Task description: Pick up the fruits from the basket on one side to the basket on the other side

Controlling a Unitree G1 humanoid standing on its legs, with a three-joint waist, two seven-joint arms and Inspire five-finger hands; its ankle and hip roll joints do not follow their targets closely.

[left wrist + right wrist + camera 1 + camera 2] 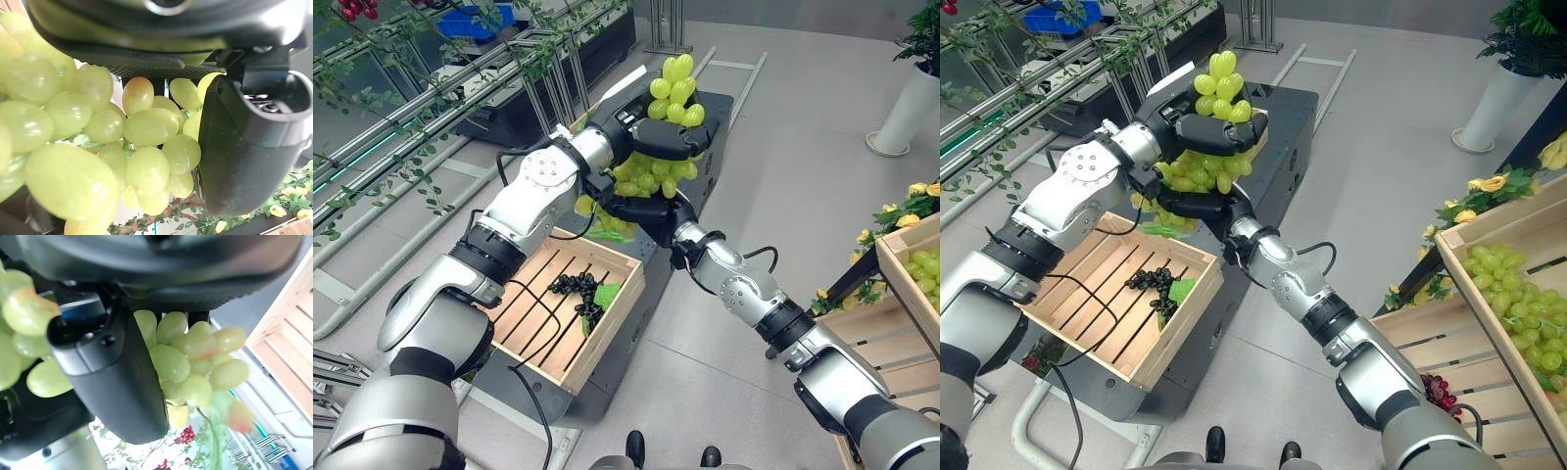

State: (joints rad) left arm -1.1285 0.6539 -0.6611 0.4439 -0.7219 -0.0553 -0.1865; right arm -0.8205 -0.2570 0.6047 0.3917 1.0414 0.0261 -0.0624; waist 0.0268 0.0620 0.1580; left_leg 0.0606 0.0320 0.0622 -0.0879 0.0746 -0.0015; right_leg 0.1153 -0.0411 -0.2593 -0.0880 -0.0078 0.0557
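Nearest, a slatted wooden crate (570,311) sits on a dark cart (636,323), its plank floor mostly bare; a small bunch of dark grapes (570,285) and a green leaf (606,295) lie toward its right wall. Open grey floor (783,166) spreads to the right of the cart, up to a second wooden crate (1513,284) at the right edge, tilted and heaped with smooth green grapes (1518,304); yellow flowers (1489,184) and leaves fringe its rim.

Above the cart's far end, both hands meet on one large bunch of glossy, oval green grapes (651,176). The left hand (671,139) wraps over the bunch from above, fingers curled round it, with a tuft of grapes standing up past its knuckles. The right hand (641,211) cups the bunch from below, fingers curled against its underside. Each wrist view shows grapes pressed between a dark thumb and the palm. The bunch hangs clear of the crate, well above its rim.

Farther off, metal rails (431,117) with trailing leafy vines run along the left, and a white planter (909,110) stands at far right.
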